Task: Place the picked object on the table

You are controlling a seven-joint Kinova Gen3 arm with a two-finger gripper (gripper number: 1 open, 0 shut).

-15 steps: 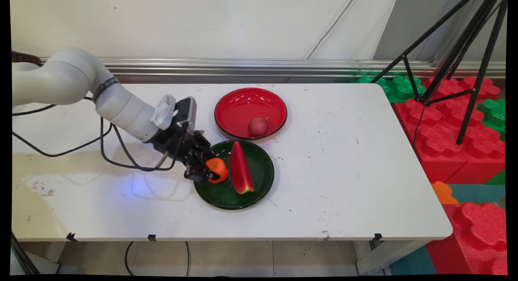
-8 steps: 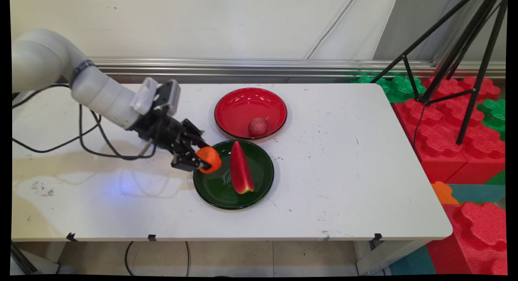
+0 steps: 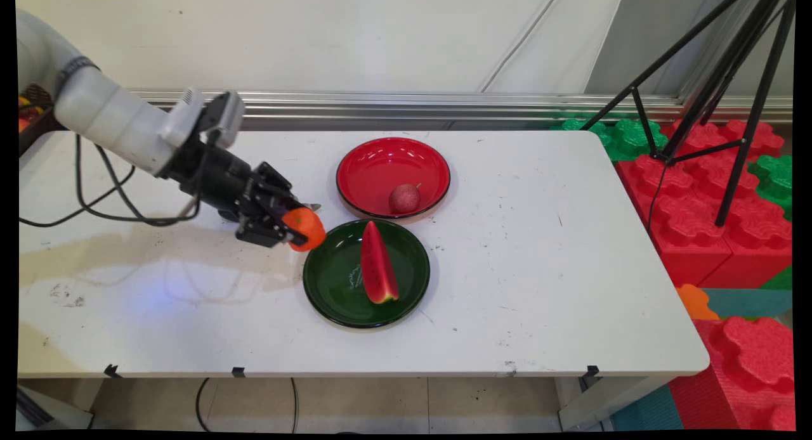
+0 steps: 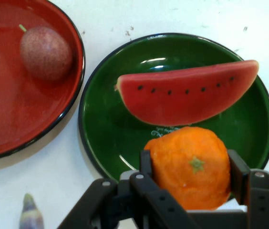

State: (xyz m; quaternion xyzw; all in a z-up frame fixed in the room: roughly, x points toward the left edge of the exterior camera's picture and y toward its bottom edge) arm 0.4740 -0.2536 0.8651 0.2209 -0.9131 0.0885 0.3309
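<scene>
My black gripper (image 3: 298, 229) (image 4: 189, 169) is shut on an orange (image 3: 305, 228) (image 4: 191, 166) and holds it in the air, above the table just left of the green plate (image 3: 333, 286) (image 4: 106, 129). A watermelon slice (image 3: 378, 262) (image 4: 187, 93) lies on that plate. Behind it stands a red plate (image 3: 380, 164) (image 4: 1, 124) with a small reddish round fruit (image 3: 404, 198) (image 4: 45, 51) in it.
A purplish object (image 4: 31, 215) with a pale tip lies on the white table (image 3: 539, 269), behind the gripper in the main view. Black cables (image 3: 108, 199) hang from the arm at the left. A black tripod (image 3: 717, 97) and red and green foam blocks (image 3: 729, 224) stand right of the table.
The gripper has lifted the orange off the green plate's left side and carried it up and to the left, clear of the plate. The watermelon slice and the other fruit have not moved.
</scene>
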